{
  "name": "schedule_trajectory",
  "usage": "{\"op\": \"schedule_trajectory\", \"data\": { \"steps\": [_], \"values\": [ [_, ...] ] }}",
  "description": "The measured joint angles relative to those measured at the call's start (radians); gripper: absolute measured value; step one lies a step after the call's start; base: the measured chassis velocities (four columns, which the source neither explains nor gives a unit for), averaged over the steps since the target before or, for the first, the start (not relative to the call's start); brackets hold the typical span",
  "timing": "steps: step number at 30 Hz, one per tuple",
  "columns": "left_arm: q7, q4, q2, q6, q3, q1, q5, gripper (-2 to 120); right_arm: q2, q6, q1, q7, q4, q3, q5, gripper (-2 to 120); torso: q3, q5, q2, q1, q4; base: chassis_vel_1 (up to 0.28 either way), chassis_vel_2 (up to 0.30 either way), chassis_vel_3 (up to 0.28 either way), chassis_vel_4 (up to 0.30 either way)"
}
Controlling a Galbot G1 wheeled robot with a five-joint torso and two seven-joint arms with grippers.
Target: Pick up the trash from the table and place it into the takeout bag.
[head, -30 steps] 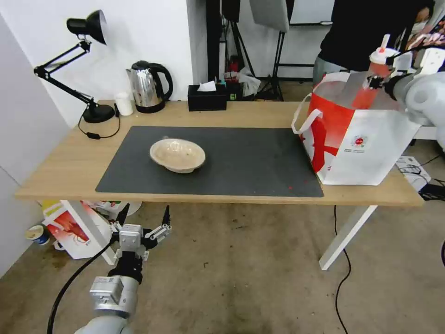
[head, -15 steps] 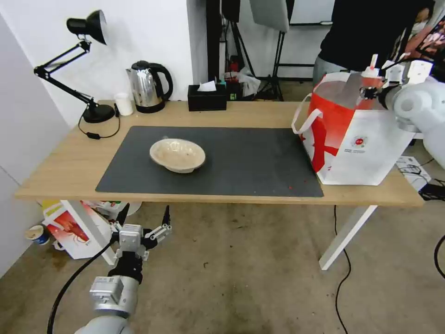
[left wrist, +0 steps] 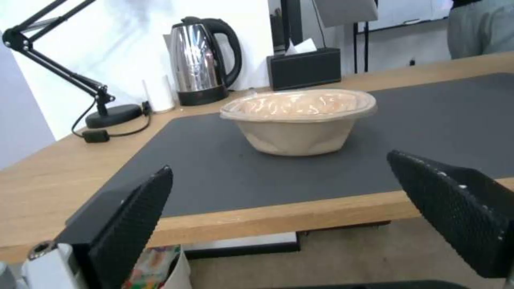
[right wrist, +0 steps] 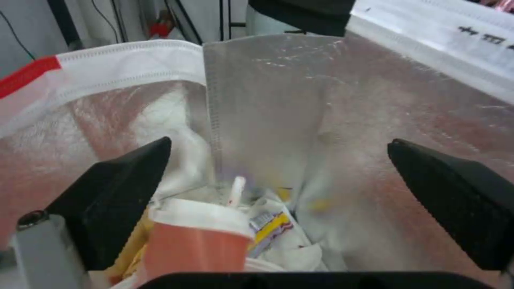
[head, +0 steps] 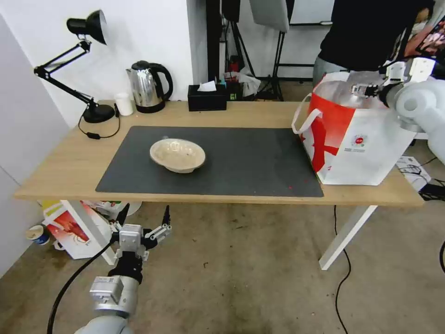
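The shallow beige paper bowl [head: 177, 155] [left wrist: 300, 120] sits on the dark grey mat [head: 241, 162] of the light-wood table [head: 60, 171]. The white and red takeout bag [head: 357, 139] stands on the table's right end. My right gripper [head: 366, 88] [right wrist: 278, 141] hovers open over the bag's mouth. Below it, inside the foil lining [right wrist: 268, 92], the red drink cup [right wrist: 198, 241] with white lid and straw rests among wrappers. My left gripper [head: 146, 211] [left wrist: 279, 161] hangs open in front of the table's front edge, facing the bowl from a distance.
A desk lamp [head: 90, 69], kettle [head: 147, 87], small white cup [head: 123, 103] and black tissue box [head: 207, 97] line the table's back. A smaller red-and-white bag [head: 74, 229] stands under the table's left end. A person [head: 366, 32] stands behind the takeout bag. Cables [head: 343, 260] lie on the floor at the right.
My right gripper came down over the bag with the red cup and opened. The cup has dropped inside the bag. The left arm has not moved.
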Motion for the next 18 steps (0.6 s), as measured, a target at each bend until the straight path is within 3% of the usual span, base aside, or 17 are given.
{"op": "schedule_trajectory", "data": {
  "steps": [12,18],
  "values": [
    [0.000,0.000,0.000,0.000,0.000,0.000,0.000,100,-0.025,-0.004,-0.009,0.000,0.038,0.010,0.017,100,0.000,0.0000,0.000,0.000,0.0001,0.000,0.000,0.000,0.000],
    [0.000,0.000,0.000,0.000,0.000,0.000,0.000,100,-0.045,0.000,-0.049,-0.002,0.098,0.076,0.019,100,0.000,0.0001,0.000,0.000,-0.0001,0.000,0.000,0.000,0.000]
  ]
}}
